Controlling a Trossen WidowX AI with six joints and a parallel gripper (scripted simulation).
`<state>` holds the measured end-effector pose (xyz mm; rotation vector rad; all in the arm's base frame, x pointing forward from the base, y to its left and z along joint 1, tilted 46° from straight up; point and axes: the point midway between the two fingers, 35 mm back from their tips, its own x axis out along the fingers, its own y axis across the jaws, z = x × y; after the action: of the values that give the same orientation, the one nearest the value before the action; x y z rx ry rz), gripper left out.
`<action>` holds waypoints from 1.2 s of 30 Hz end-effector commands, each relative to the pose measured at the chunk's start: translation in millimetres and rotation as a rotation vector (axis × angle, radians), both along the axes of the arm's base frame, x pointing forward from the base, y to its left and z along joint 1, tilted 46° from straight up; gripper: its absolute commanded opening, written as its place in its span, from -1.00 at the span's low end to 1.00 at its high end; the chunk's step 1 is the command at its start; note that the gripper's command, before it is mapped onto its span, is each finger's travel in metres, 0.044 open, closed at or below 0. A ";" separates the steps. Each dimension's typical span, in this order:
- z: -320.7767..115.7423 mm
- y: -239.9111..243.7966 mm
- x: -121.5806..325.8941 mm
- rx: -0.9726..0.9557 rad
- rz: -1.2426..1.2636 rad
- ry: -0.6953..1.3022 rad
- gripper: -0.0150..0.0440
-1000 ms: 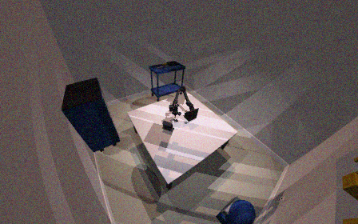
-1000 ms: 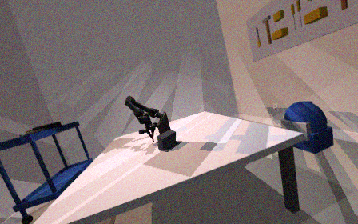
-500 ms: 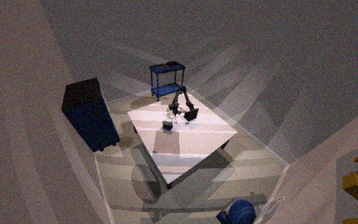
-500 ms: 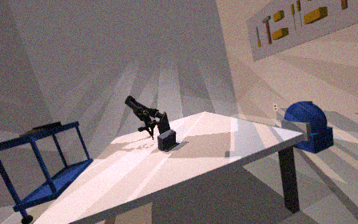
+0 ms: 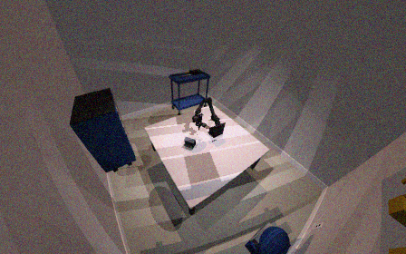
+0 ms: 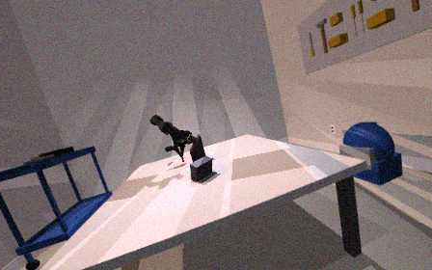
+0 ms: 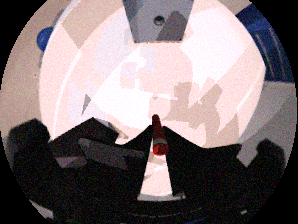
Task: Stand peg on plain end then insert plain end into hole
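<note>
Red peg, banded near one end, clamped in the gripper; sloped panel stands apart from the peg, its hole unfilled.

"What does your feed give for the arm?"
"One arm, black throughout as I see it; slim jointed links, thicker housings at the joints."
"And the end piece?"
"One gripper, two dark fingers, broad and angular in my wrist view, tapering to points."
"Markings, cables?"
"Small pale flecks near the finger roots; cables I can't make out, too grainy."
</note>
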<state>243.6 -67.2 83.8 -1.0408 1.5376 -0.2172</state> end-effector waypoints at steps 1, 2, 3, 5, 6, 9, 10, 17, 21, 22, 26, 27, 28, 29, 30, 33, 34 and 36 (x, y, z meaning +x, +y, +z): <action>3.7 4.1 -0.9 0.000 -0.003 -0.004 -0.49; 2.9 4.1 -0.9 0.005 -0.005 -0.004 -0.49; 1.9 4.0 -0.9 0.012 -0.006 -0.004 -0.49; -0.7 3.9 -0.9 0.030 -0.010 -0.005 -0.49; -2.1 3.8 -0.8 0.040 -0.013 -0.006 -0.49; -6.3 3.7 -0.6 0.070 -0.019 -0.009 -0.49; -7.7 3.6 -0.4 0.080 -0.021 -0.010 -0.49; -17.0 3.6 0.7 0.150 -0.031 -0.020 -0.49; -21.8 3.8 1.7 0.189 -0.036 -0.027 -0.49; -23.0 3.8 1.9 0.199 -0.037 -0.029 -0.49; -27.6 4.0 3.1 0.238 -0.040 -0.038 -0.49; -28.6 4.1 3.5 0.248 -0.040 -0.041 -0.49; -29.7 4.2 3.8 0.257 -0.041 -0.043 -0.49; -30.8 4.3 4.2 0.267 -0.041 -0.046 -0.49; -31.8 4.3 4.5 0.276 -0.041 -0.048 -0.49; -34.8 4.6 5.7 0.305 -0.041 -0.057 -0.49; -35.7 4.6 6.1 0.314 -0.041 -0.060 -0.49; -37.6 4.8 7.0 0.332 -0.041 -0.066 -0.49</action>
<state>249.8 -62.2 50.1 -0.7617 1.4870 -0.0440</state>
